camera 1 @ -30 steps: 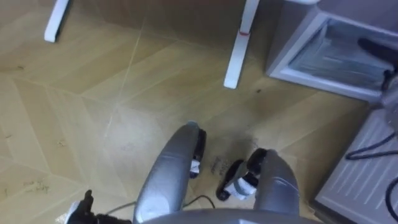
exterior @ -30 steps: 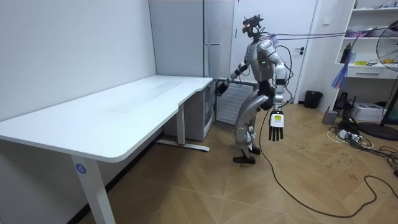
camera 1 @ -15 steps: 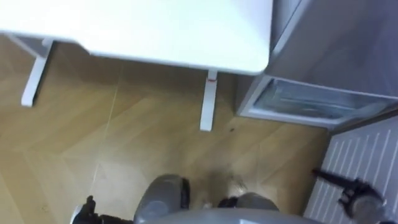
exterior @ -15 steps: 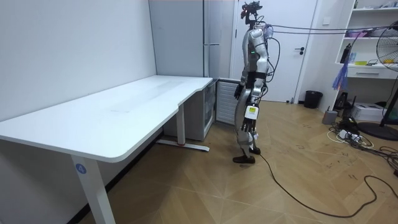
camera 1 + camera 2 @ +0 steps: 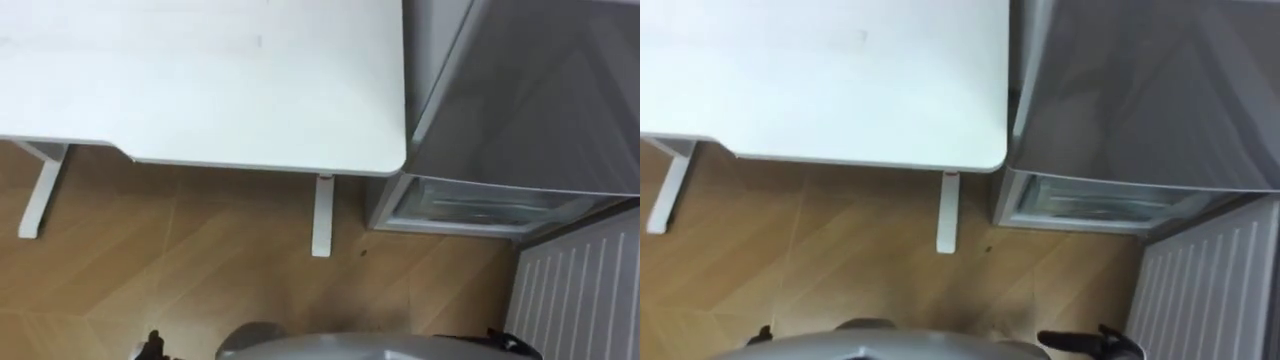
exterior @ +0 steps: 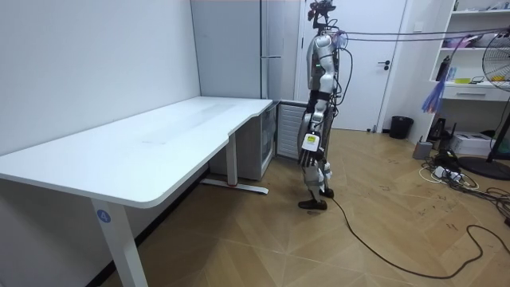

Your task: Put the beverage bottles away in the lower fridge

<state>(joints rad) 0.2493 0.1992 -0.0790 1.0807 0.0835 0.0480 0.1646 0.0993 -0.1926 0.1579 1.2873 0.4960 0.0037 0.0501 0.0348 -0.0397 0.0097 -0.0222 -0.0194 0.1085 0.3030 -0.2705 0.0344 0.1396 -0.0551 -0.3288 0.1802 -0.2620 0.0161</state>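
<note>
Now holds nothing in the left hand point(image 6: 309, 150), hanging loose-fingered beside the thigh; nothing in the right hand point(image 5: 1090, 345) either, its fingers open. Finds the lower fridge point(image 5: 470, 205) far-right of it, open, nearer that hand. Cannot place the drinks. Stands straighter than a second ago, reach withdrawn.

Head cameras: both eye views look steeply down from the robot's head, close to the furniture. The white desk point(image 5: 200, 80) takes the upper left, the grey fridge point(image 5: 530, 90) the upper right, its lower compartment point(image 5: 470, 205) centre right, and the wooden floor point(image 5: 200, 260) the bottom. In the right eye view everything sits slightly further left. Room camera: stands well off, faces along the desk toward the fridge. Shared with the eye views: desk, desk leg point(image 5: 322, 215), fridge, floor.
</note>
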